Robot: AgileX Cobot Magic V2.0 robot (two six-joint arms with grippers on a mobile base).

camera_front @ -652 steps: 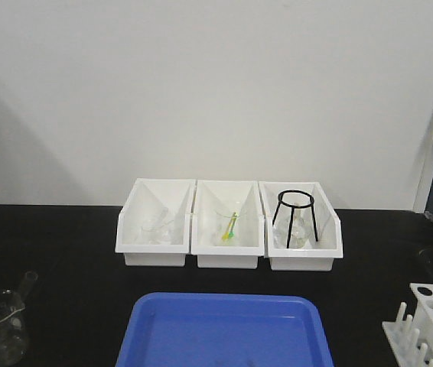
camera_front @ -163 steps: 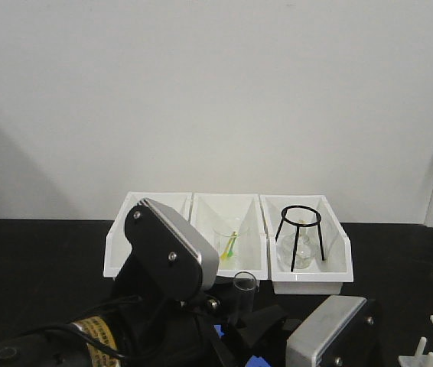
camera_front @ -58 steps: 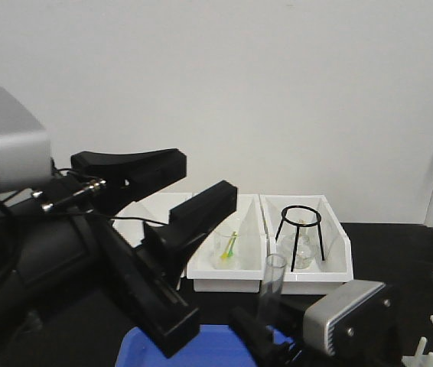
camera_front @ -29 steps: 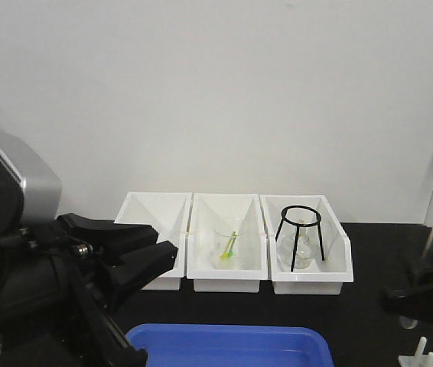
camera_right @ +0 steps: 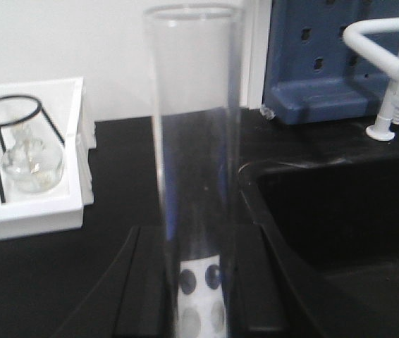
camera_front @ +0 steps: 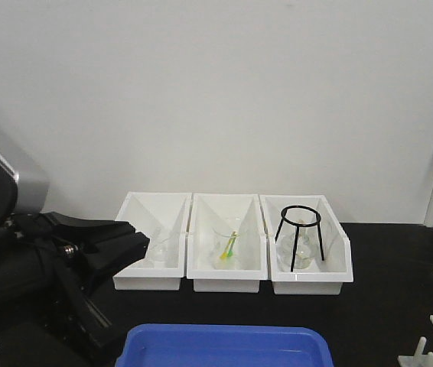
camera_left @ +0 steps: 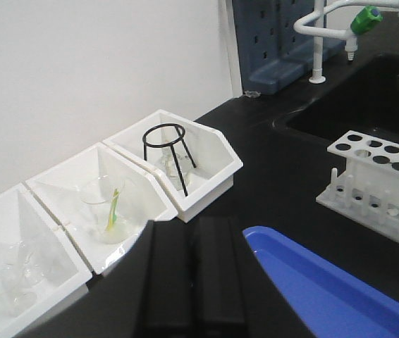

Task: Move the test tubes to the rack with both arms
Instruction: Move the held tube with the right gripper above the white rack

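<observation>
the left arm [camera_front: 25,252] fills the left of the front view. in its wrist view the left gripper [camera_left: 194,243] has its fingers [camera_left: 171,274] pressed together with nothing between them. past it three white bins [camera_front: 232,264] stand on the black bench [camera_left: 277,176] (glassware in each, a wire tripod in the rightmost). the blue tray [camera_left: 312,289] lies in front of them, then comes the rack [camera_left: 379,179] near the sink [camera_right: 340,211], and the holes that show look unfilled. the right gripper [camera_right: 196,303] is out of the front view. in its own camera its fingers [camera_right: 139,289] are clamped on one test tube [camera_right: 196,134], upright, rim up. the rack's holes show blurred through the glass low down, so the tube seems to hang above the rack, though its bottom end is hidden. the risk, as i judge it, lies in the lowering. if the tube's foot is off the hole it will strike the top plate, then slide in the fingers or tip. the glass could chip or drop into the sink beside it.
</observation>
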